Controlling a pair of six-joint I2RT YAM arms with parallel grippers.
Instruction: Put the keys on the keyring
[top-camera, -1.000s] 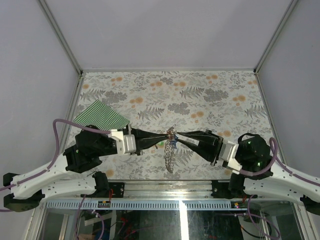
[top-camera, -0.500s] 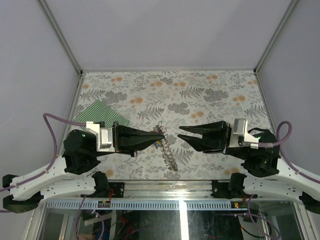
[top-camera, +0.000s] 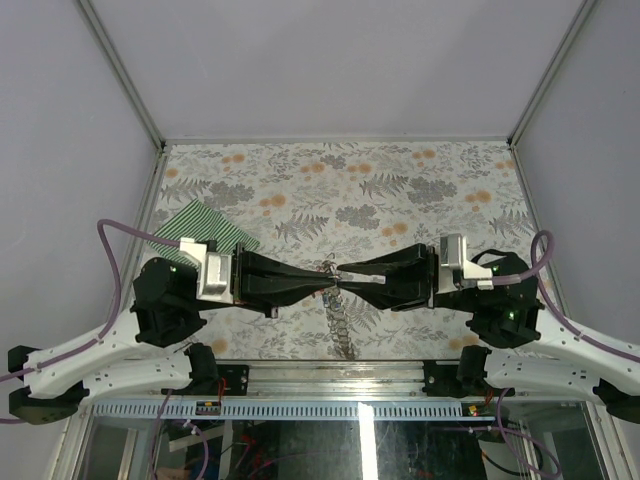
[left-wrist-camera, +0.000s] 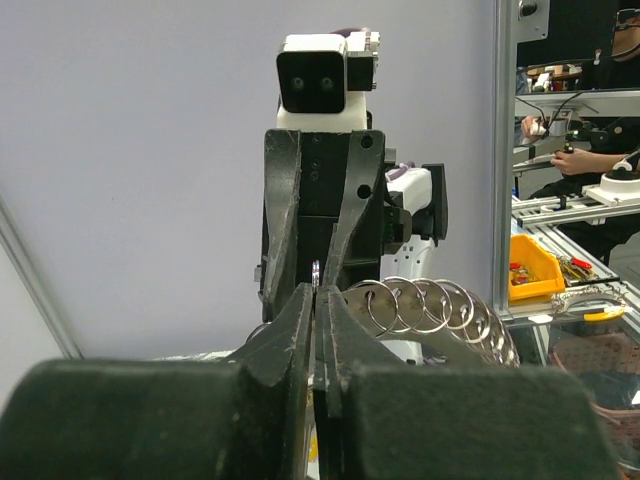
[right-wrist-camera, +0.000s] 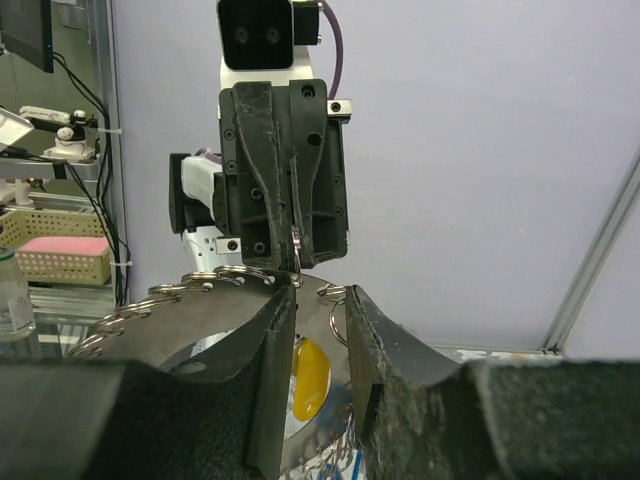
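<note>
Metal keyring (left-wrist-camera: 430, 305) pinched tight in left gripper (left-wrist-camera: 318, 300), chain dangling. Right gripper (right-wrist-camera: 320, 310) partly open beside ring, gripping nothing. Guessing mid-threading; next needs careful close on ring.

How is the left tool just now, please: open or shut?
Shut. In the left wrist view the fingers of the left tool press together, pinching a thin ring of the keyring at their tips.

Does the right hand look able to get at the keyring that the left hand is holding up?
Probably yes. The right hand stands open, tip to tip with the left hand, which is shut on the keyring; nothing else lies between them.
</note>
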